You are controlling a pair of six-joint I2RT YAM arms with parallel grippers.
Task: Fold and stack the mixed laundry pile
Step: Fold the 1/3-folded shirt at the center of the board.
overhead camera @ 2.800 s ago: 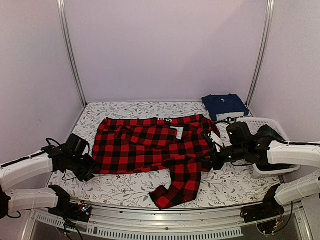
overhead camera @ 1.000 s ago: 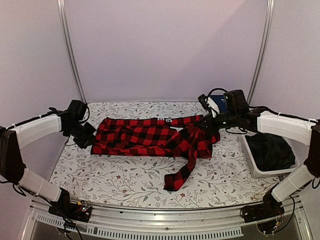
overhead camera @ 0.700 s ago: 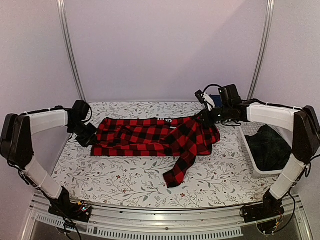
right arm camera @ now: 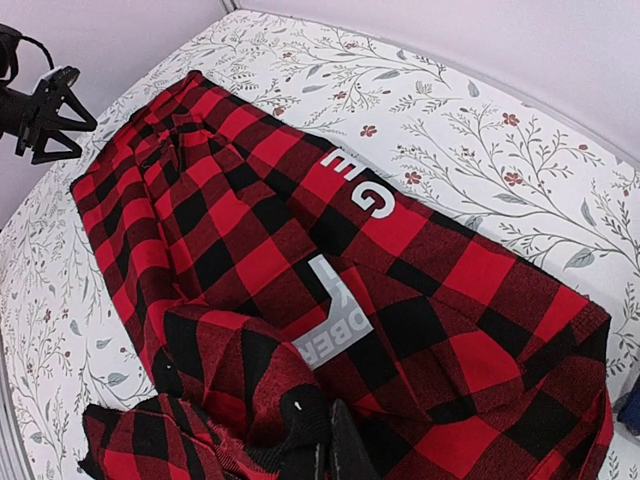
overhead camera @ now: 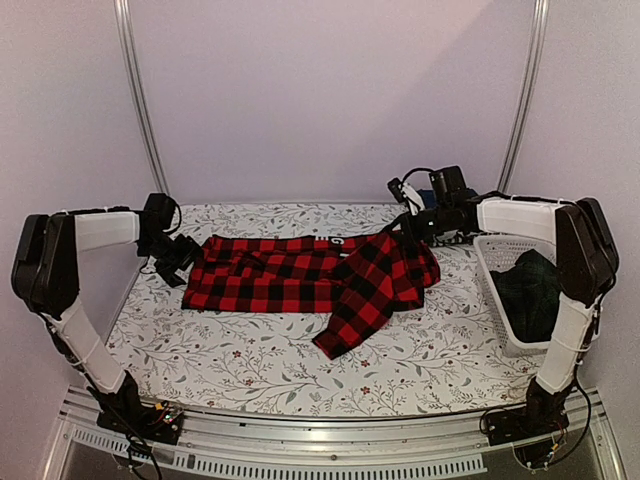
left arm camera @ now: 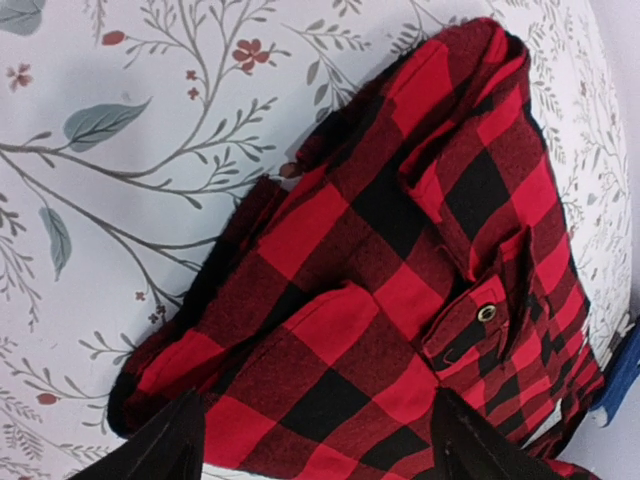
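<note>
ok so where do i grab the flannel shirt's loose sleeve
Probably take the sleeve of the red-and-black flannel shirt at its cuff end, coming down from the near side. It trails free toward the front edge, flat on the floral cloth, clear of the folded body.

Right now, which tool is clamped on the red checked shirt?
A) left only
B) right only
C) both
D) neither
B: the right tool is shut on a bunched fold of the shirt, while the left tool stands open at the shirt's other end, gripping nothing.
</note>
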